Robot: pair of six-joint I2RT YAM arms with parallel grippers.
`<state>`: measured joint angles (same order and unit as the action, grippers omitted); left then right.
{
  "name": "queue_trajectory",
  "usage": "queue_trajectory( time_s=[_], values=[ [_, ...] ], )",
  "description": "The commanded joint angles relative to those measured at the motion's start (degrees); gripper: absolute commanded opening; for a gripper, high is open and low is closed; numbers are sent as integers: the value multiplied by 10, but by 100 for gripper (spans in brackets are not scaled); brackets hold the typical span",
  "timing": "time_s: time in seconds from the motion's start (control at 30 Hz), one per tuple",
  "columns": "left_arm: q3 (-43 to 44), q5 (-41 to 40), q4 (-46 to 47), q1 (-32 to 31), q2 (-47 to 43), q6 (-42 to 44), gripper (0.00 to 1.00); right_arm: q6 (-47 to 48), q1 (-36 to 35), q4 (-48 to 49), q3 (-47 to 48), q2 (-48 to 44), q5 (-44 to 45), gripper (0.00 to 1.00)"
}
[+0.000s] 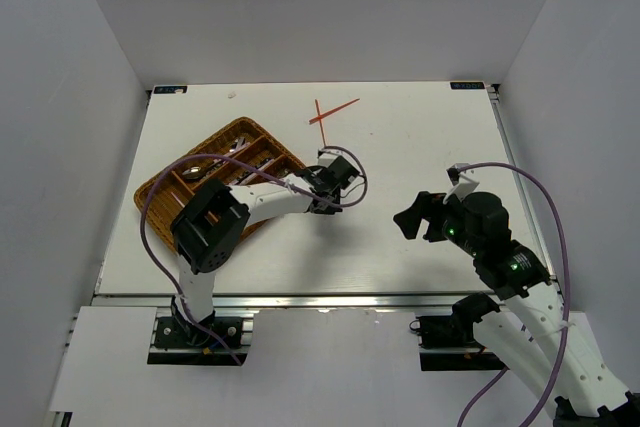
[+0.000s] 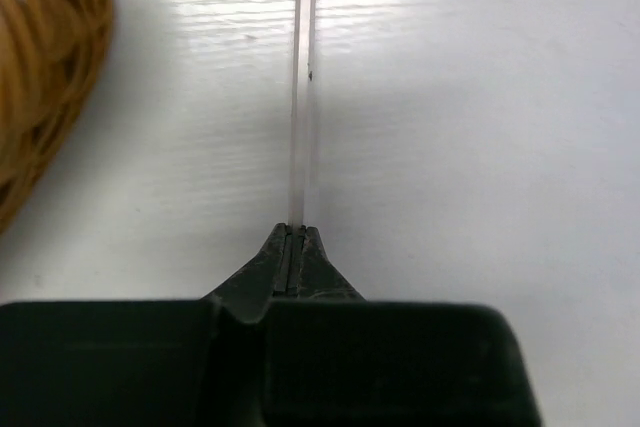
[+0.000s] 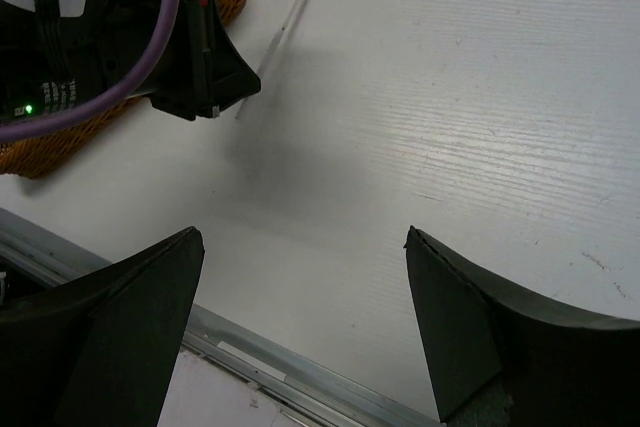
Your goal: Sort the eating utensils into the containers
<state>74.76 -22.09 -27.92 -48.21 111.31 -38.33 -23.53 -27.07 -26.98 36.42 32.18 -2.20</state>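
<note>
Utensil: silver-white chopstick [image 2: 302, 97], near end pinched, sticking straight out beyond the fingertips, beside wicker tray [image 2: 40, 67].
Left gripper [image 2: 297, 235]: clenched on silver-white chopstick.
Right gripper [image 3: 303, 242]: released, empty, above counter [image 3: 480, 97].

No legible text, labels, numbers anywhere.

Bright, even overhead light washes the white table [image 1: 430, 147]; shadows are soft. In my left wrist view, streaky glare nearly swallows the pale chopstick [image 2: 300, 97], and the wicker tray [image 2: 40, 77] is blurred. My right fingers [image 3: 110, 337] are dark, unfocused silhouettes.
</note>
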Motion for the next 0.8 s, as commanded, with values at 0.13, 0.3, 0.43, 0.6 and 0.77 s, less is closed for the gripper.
queue_trajectory(
  time_s=[0.13,0.3,0.43,0.6,0.77],
  values=[
    [9,-25,-20,-12,-73,-10,0,4,1,4,22,-7,-10,87],
    [-6,-22,-11,-19,-88,-14,0,5,1,4,26,-5,-8,87],
    [-16,-23,-6,-20,-97,-14,0,2,1,11,20,-3,-12,87],
    [-41,-16,13,-25,-103,-23,0,-2,2,23,8,9,-22,86],
    [-49,-76,0,-27,-152,-40,0,-2,2,26,9,12,-21,86]
  ],
)
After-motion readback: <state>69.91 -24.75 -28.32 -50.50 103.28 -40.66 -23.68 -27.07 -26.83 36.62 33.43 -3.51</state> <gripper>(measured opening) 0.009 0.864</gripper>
